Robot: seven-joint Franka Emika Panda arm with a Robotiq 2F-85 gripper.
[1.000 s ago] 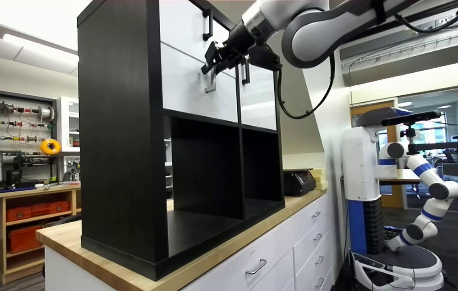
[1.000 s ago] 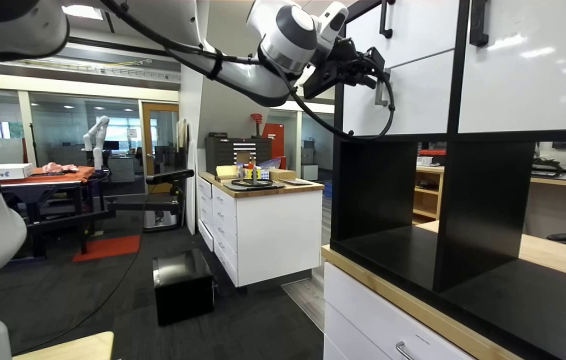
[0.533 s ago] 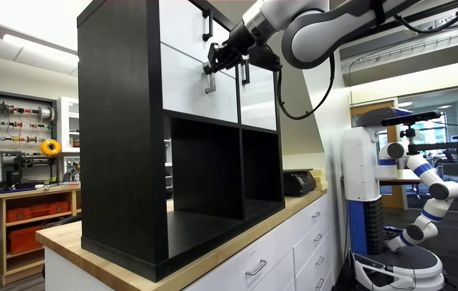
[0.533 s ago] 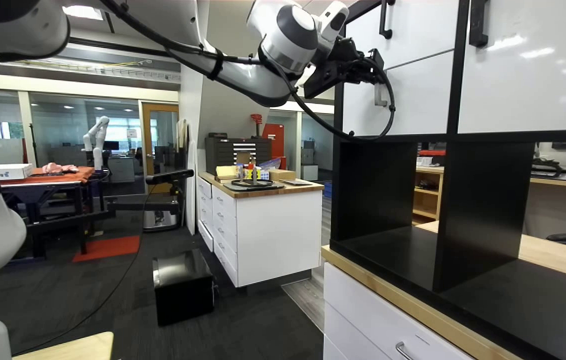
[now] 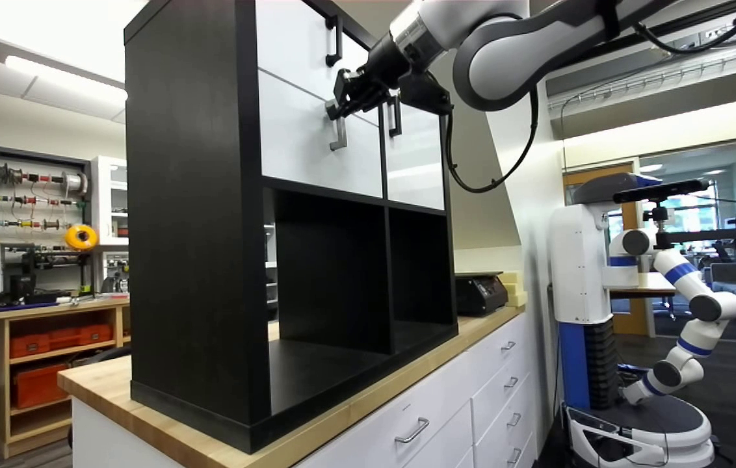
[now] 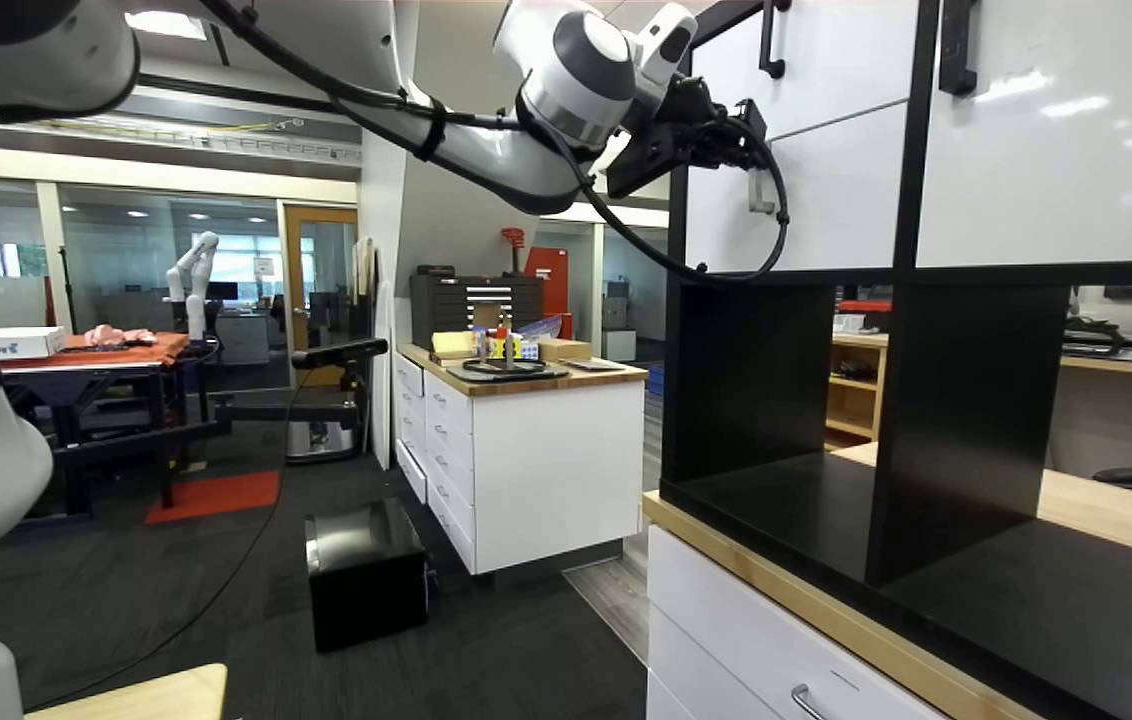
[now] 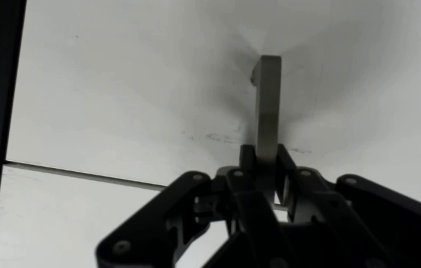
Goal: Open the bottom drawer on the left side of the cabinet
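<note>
The black cabinet (image 5: 189, 214) stands on a wood-topped counter; it also shows in an exterior view (image 6: 911, 180). The bottom drawer (image 5: 303, 143) of its left column has a flat white front, also in an exterior view (image 6: 841, 210). The front looks flush with the cabinet. Its upright handle (image 5: 341, 138) shows in the wrist view (image 7: 269, 96). My gripper (image 5: 335, 110) is at the handle's upper part. In the wrist view, the fingertips (image 7: 262, 153) press on both sides of the handle. The part of the handle between the fingers is partly hidden.
The upper drawer's handle (image 5: 335, 40) sits just above my gripper. A white door (image 6: 1056, 160) fills the right column. Open cubbies lie below. A low white counter (image 5: 374, 435) with silver pulls carries the cabinet. A looped cable (image 6: 781, 200) hangs from my wrist.
My gripper's fingers have closed onto the handle between one second and half a second ago. The arm has barely moved. The drawer front has not visibly moved.
</note>
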